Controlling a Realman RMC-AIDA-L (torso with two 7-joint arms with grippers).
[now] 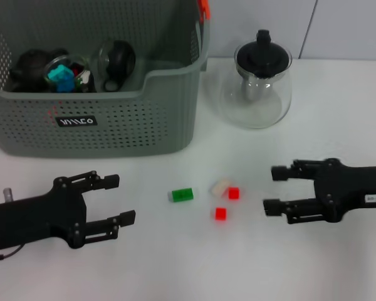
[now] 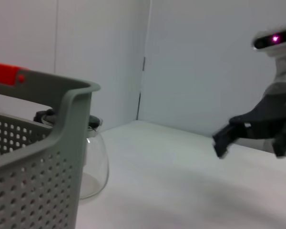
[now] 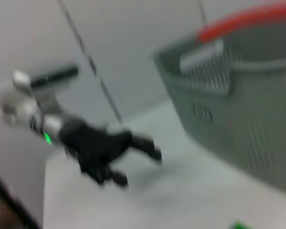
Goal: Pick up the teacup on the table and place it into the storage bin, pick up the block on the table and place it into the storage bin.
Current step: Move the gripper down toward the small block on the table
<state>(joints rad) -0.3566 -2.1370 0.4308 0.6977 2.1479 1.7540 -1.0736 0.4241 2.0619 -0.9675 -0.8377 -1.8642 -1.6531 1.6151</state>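
Matte black two-fingered hands

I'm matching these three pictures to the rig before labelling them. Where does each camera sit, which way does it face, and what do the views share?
Head view: on the head, looking down at the table, storage bin, glass teapot and small blocks; left gripper and right gripper both open.
Left wrist view: low by the bin, facing across to the right gripper.
Right wrist view: low, facing across to the left gripper and the bin.
Shared: the bin appears in all three.

storage bin: left side cut off | bin contents: crowded, hard to identify
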